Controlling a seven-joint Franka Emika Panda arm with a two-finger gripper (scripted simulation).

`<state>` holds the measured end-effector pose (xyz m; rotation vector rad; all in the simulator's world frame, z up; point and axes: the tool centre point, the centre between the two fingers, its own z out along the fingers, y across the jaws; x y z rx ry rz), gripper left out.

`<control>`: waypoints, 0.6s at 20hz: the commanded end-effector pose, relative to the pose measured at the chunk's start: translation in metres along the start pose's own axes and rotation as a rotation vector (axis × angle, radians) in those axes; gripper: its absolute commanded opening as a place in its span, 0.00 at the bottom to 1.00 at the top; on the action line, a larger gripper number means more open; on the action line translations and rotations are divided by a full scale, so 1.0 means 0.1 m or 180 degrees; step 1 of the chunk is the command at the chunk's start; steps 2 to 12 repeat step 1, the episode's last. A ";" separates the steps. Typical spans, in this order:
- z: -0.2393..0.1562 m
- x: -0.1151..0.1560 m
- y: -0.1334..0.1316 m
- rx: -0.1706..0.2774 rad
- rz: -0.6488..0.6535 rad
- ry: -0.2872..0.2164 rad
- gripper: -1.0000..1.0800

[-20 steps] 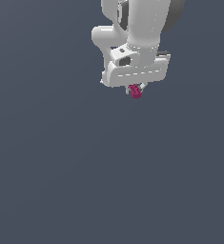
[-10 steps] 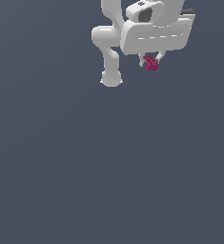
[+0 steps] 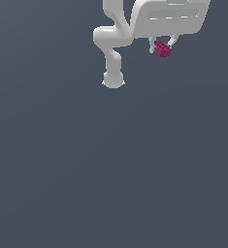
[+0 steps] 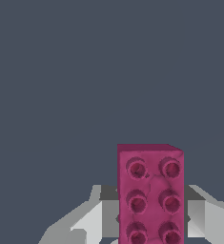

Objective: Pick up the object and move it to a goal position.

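The arm point(image 3: 113, 46), the largest thing showing, is filling the far part of the exterior view, its white body leaning toward that view's right over a plain grey-blue ground. Under its wide hand, the pincer point(image 3: 161, 47) is gripping the block point(image 3: 162, 49), closed on it from both sides, with a pale finger point(image 3: 152, 46) showing at the block's edge. The block is hanging clear of the ground, directly between the jaws, so nothing lies apart from the pincer to be reached for. In the wrist view the block point(image 4: 150, 193) is showing a studded face in two rows, its long axis running out away from the pincer's palm between the fingers point(image 4: 92, 217). No goal marker is showing, so which way the carry must go cannot be told. No containers are in sight.
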<state>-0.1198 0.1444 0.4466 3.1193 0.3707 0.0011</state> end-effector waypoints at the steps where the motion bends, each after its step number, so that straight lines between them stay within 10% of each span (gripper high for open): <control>1: -0.02 0.00 -0.01 0.0000 0.0002 -0.0002 0.00; 12: -0.02 0.00 -0.01 0.0000 0.0002 -0.0002 0.00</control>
